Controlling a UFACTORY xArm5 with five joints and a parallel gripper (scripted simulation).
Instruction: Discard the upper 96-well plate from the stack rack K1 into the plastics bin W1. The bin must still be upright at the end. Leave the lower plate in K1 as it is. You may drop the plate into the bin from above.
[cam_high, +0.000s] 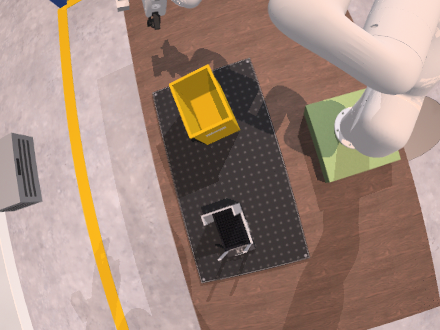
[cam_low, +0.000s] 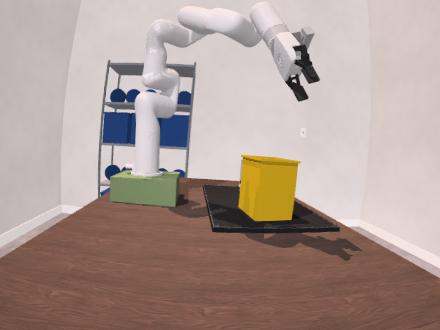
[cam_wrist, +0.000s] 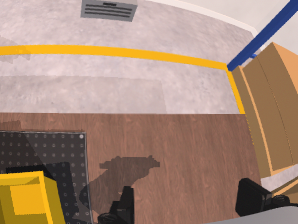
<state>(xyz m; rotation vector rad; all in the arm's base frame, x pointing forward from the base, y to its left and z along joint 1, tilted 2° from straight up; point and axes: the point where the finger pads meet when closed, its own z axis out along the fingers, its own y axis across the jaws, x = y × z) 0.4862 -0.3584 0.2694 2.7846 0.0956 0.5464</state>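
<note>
Now the gripper (cam_low: 303, 76) hangs high in the air with its fingers spread wide and nothing between them, well above and to the right of the yellow bin W1 (cam_low: 268, 194). In the top view the bin (cam_high: 203, 103) stands upright at the far end of the dark perforated mat (cam_high: 270, 200), while the rack K1 (cam_high: 206, 218) stands near the other end with the dark 96-well plate (cam_high: 232, 229) lying on top in it.

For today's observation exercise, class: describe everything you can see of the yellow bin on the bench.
The yellow bin is a tall, square-sided open box, plastic by its look, with a thin rim and no lid. It stands upright on the dark perforated mat, near the end away from the stack rack. Its inside looks bare, and one outer wall bears a small label, too fine to read. Nothing but the mat touches it; the open gripper hangs high above, apart.
</note>
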